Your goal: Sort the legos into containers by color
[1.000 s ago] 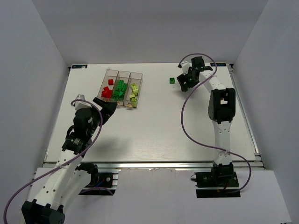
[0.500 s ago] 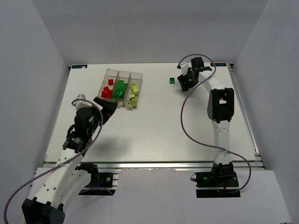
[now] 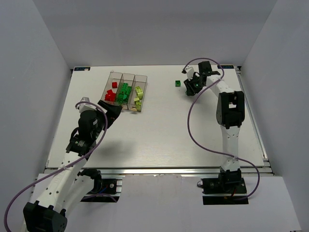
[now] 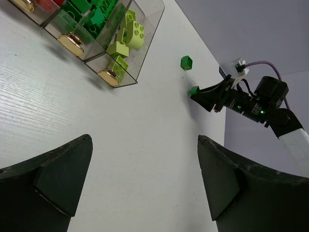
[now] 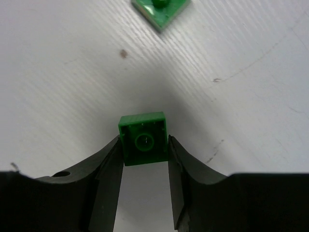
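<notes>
Your right gripper [image 5: 144, 145] pinches a green brick [image 5: 143, 137] well right of the containers [image 4: 148, 35]. Your left gripper [image 4: 145, 145] gapes wide, empty.

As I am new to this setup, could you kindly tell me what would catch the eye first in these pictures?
On the far right, the right end effector pinches a dark green brick, with a second green brick lying loose nearby. On the far left, the three clear containers hold red, green and yellow-green bricks sorted by colour, with the open left end effector close by.
</notes>
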